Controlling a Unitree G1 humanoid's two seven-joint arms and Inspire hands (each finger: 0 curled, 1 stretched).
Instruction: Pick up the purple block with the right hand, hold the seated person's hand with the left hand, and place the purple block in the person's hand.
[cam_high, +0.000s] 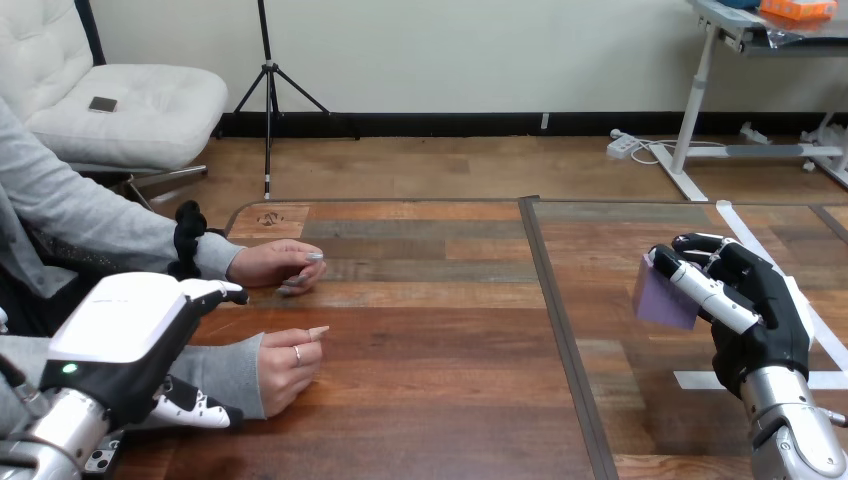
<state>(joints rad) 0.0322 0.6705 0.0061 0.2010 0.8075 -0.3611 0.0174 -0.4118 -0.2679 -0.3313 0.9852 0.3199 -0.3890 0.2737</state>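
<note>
The purple block (663, 295) is held up above the table's right half, pinched between the thumb and curled fingers of my right hand (752, 310). My left hand (125, 335) is at the lower left, beside the person's sleeved wrist (222, 372). Its fingers reach out above the sleeve and its thumb lies along the sleeve's near side, roughly straight, not closed round it. The person's nearer hand (291, 365) rests on the table as a loose fist. The person's farther hand (281, 264) lies loosely curled on the table behind it.
The wooden table (430, 360) has a dark seam (560, 330) running front to back between its two halves. White tape strips (700, 379) mark the right half near my right arm.
</note>
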